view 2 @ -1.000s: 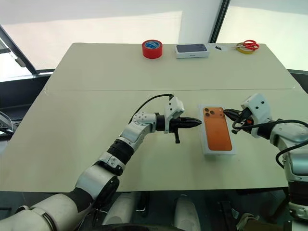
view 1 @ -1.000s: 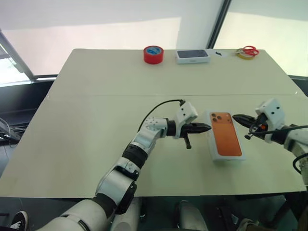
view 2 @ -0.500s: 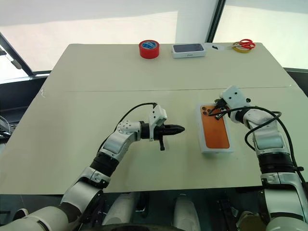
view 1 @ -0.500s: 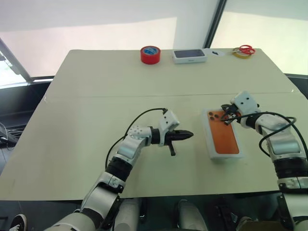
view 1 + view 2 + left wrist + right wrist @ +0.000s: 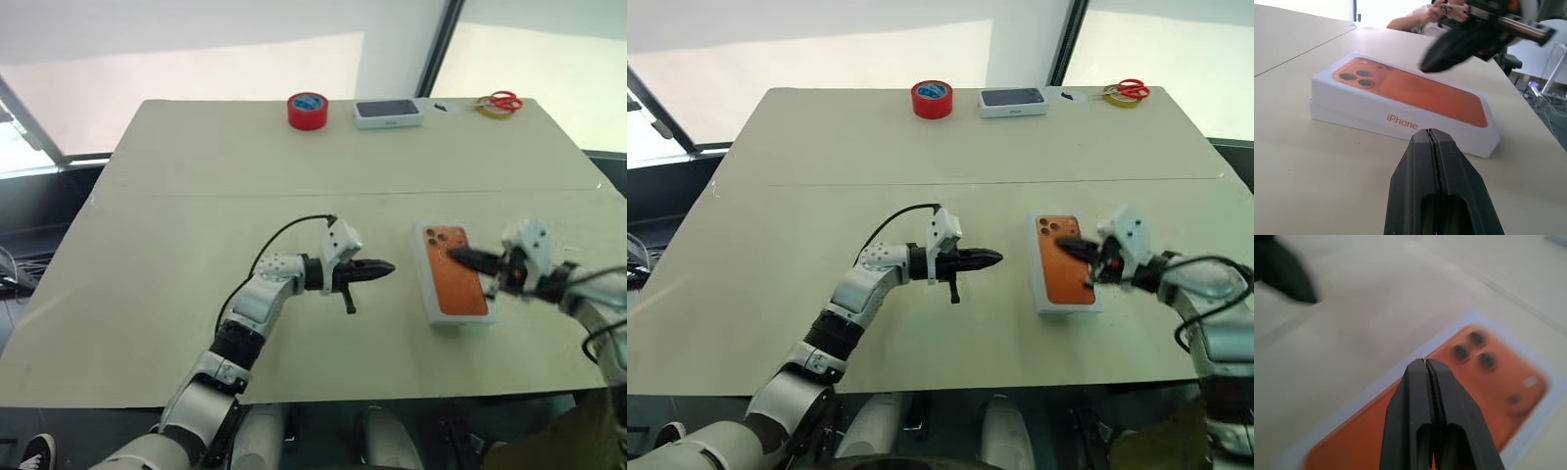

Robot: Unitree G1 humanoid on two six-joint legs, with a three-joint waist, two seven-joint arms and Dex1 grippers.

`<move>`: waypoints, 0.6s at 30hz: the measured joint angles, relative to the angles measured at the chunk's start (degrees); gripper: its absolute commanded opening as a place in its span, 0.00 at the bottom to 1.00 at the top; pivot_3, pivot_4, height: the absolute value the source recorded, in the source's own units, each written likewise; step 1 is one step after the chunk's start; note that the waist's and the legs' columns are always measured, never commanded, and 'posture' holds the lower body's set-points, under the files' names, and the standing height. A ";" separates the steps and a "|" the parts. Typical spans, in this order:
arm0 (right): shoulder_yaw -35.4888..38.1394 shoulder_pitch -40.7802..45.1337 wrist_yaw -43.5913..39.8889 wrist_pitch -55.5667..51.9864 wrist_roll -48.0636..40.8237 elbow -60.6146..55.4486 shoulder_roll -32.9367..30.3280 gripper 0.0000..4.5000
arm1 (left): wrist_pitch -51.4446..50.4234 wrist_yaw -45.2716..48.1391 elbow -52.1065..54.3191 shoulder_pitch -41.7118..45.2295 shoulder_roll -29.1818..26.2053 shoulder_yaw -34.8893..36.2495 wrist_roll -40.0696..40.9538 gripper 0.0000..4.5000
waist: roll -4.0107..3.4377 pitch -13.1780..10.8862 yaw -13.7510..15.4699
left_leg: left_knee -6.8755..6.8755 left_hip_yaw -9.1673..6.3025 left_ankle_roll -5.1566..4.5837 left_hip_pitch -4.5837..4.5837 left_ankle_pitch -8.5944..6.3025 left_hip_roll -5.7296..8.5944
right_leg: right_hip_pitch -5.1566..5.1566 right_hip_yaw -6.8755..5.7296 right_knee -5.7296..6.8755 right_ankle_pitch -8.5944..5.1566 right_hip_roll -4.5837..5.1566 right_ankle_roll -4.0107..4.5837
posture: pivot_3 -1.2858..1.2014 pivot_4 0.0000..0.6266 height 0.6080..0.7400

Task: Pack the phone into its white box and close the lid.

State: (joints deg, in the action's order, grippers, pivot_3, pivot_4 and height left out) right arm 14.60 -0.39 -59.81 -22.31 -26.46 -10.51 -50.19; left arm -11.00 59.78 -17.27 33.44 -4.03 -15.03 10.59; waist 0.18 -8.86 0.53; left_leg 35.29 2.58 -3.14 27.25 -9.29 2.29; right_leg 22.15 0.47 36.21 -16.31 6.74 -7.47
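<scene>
The lid (image 5: 455,271) sits on the white box (image 5: 1342,113) right of centre on the worktop (image 5: 196,225), long axis running near to far; the right tool (image 5: 466,259), fully closed and empty, hovers over it, nearer than the closed, empty left tool (image 5: 384,267).

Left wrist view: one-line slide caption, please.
Shut left gripper faces the lid seated on the white box; right gripper above.

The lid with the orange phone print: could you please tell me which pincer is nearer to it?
Right. The right pincer hangs over the lid, shut; the left pincer is beside it, apart, shut.
</scene>
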 measured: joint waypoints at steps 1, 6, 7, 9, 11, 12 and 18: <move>0.50 -2.89 -1.22 -0.69 -0.67 -1.49 -0.96 0.01 | 1.11 1.23 0.69 -0.31 -0.85 -0.02 0.17 0.00 | 0.00 0.00 -0.03 | 0.00 0.01 0.00 -0.05 0.00 0.00 | -0.04 0.00 0.00 -0.09 0.00 0.17 | 0.52 0.24 0.98; 1.66 -9.17 -4.72 -1.01 -1.50 -4.60 -2.85 0.01 | 3.91 3.47 1.49 -0.73 -2.92 0.19 0.93 0.00 | 0.02 -0.01 0.24 | -0.08 0.00 0.00 -0.36 -0.02 -0.02 | -0.20 0.02 -0.21 -0.12 0.04 0.21 | 0.52 0.24 0.98; 1.26 -10.29 -5.40 -0.14 -0.66 -5.06 -3.13 0.01 | 4.19 3.48 1.33 -0.72 -3.01 0.20 0.95 0.00 | 0.03 -0.02 0.38 | -0.08 -0.02 0.00 -0.34 -0.02 -0.01 | -0.19 0.00 -0.25 -0.12 0.05 0.21 | 0.52 0.24 0.98; -0.20 -11.28 -5.84 1.92 1.62 -4.89 -3.33 0.01 | 4.54 3.36 0.60 -0.72 -3.15 0.20 0.95 0.00 | 0.04 -0.02 0.28 | -0.06 -0.01 -0.02 -0.32 -0.03 -0.01 | -0.20 0.02 -0.30 -0.12 0.06 0.21 | 0.52 0.24 0.98; -1.41 -10.85 -5.26 3.56 3.66 -3.49 -3.05 0.01 | 4.98 2.84 0.41 -0.73 -2.70 0.17 0.94 0.00 | 0.04 -0.03 0.21 | -0.04 0.01 -0.02 -0.32 -0.03 0.00 | -0.20 0.05 -0.30 -0.11 0.07 0.22 | 0.52 0.24 0.98; -1.96 -10.24 -4.69 4.57 4.97 -2.34 -3.05 0.01 | 5.23 2.48 0.43 -0.72 -2.36 0.14 0.97 0.00 | 0.04 -0.02 0.21 | -0.04 0.02 -0.02 -0.34 -0.03 0.00 | -0.21 0.05 -0.30 -0.11 0.07 0.22 | 0.52 0.24 0.98; -4.72 -7.65 -2.27 11.20 11.30 3.15 -2.94 0.01 | 5.26 1.78 0.49 -0.74 -1.95 0.05 1.21 0.00 | 0.04 -0.03 0.24 | -0.06 0.02 -0.02 -0.34 -0.03 -0.01 | -0.17 0.03 -0.24 -0.10 0.06 0.21 | 0.52 0.24 0.98</move>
State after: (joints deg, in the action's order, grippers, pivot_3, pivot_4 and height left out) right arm 9.89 -8.04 -62.09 -11.12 -15.16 -7.35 -53.14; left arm -5.74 61.56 -16.77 32.70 -5.98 -14.98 11.80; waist 0.23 -8.88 0.78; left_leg 35.23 2.59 -3.15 26.91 -9.32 2.29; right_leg 21.98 0.50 35.97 -16.41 6.80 -7.26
